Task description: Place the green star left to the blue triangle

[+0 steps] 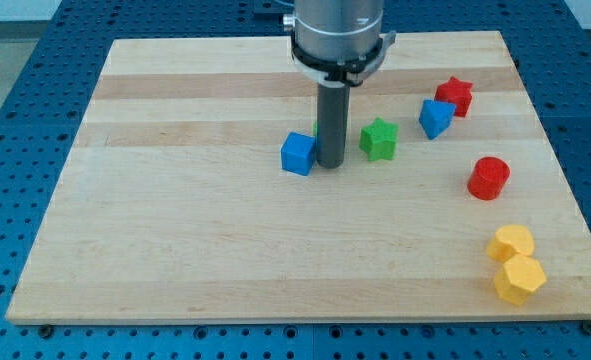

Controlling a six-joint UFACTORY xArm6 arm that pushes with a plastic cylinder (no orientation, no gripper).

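Green star (379, 138) lies flat on the wooden bench (175, 230), near the middle of its upper half, with one point toward the view's top; it looks about as wide as tall, so no long axis can be made out. To the view's right, near but apart, sits the blue triangle (435, 117), and just beyond that a red star (456, 95). My tip (330, 163) stands on the view's left of the green star, just beside it, touching or nearly touching a blue cube (298, 153) on its other side. A sliver of green shows behind the rod, perhaps another block. There are no jaws on this arm, only the rod. Lower right lie a red cylinder (489, 177) and two yellow blocks (511, 242) (520, 278).
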